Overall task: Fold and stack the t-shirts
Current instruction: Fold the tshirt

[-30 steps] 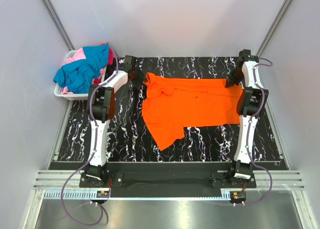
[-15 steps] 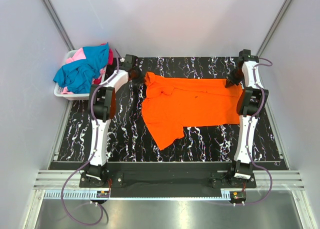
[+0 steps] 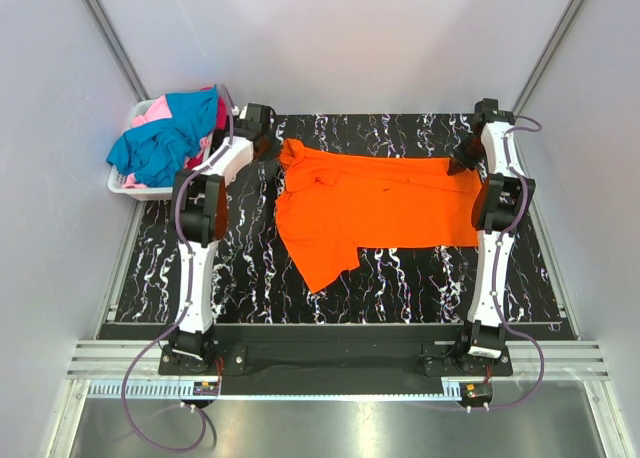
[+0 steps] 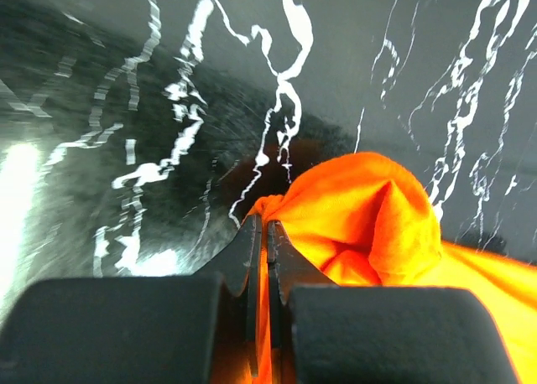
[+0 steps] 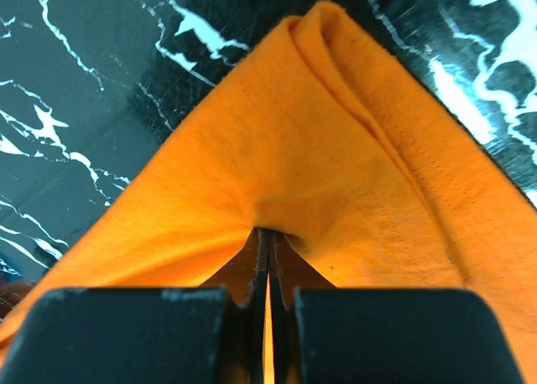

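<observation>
Orange shirt (image 3: 375,203): soft, creased, spread flat over far half of desk (image 3: 400,278), one sleeve trailing toward near edge. Left fingers (image 4: 262,231) pinched tight on its far-left corner. Right fingers (image 5: 267,237) pinched tight on its far-right corner, stitched hem showing. Desk glossy black, white marble veins. Pale plain walls. White slatted basket (image 3: 122,185) off far-left corner, heaped with teal shirt (image 3: 160,143) and pink shirt (image 3: 150,110).

most of the orange t-shirt (image 4: 369,225) is cut off by both wrist views' edges.
</observation>
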`<action>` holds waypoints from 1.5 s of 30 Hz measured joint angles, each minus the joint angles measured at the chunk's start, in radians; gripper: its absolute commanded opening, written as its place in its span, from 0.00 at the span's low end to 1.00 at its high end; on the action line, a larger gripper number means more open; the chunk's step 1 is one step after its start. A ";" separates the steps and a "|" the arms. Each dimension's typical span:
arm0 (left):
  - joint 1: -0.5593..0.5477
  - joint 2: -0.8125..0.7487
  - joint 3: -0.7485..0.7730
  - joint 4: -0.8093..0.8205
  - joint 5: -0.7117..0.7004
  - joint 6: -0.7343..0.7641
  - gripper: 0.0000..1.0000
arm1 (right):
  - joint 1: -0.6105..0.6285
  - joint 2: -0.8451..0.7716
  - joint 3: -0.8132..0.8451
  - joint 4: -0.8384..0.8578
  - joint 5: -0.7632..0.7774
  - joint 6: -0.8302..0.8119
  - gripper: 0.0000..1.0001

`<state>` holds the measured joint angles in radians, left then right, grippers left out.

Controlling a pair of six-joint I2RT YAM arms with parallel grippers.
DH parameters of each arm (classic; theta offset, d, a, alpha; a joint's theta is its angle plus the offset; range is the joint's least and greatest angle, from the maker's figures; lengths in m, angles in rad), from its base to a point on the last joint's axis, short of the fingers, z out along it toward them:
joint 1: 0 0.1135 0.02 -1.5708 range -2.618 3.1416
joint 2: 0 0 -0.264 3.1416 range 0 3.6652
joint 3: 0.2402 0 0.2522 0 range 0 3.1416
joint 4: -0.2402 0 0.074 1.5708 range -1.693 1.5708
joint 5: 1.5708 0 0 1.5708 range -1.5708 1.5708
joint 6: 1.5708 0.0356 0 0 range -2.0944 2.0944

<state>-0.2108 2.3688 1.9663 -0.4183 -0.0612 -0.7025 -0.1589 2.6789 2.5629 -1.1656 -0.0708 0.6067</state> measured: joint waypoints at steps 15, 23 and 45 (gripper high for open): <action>0.003 -0.074 -0.019 0.000 -0.150 0.031 0.74 | 0.016 0.002 0.001 -0.001 -0.025 0.001 0.01; 0.035 -0.126 -0.130 -0.010 -0.199 0.021 0.77 | 0.014 0.002 0.003 -0.002 -0.025 0.000 0.03; -0.132 -0.469 -0.539 -0.064 0.145 0.000 0.53 | 0.032 0.006 0.016 0.000 -0.029 -0.105 0.07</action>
<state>-0.3424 1.8999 1.4273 -0.4828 0.0837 -0.7025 -0.1268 2.6846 2.5786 -1.1660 -0.0994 0.5022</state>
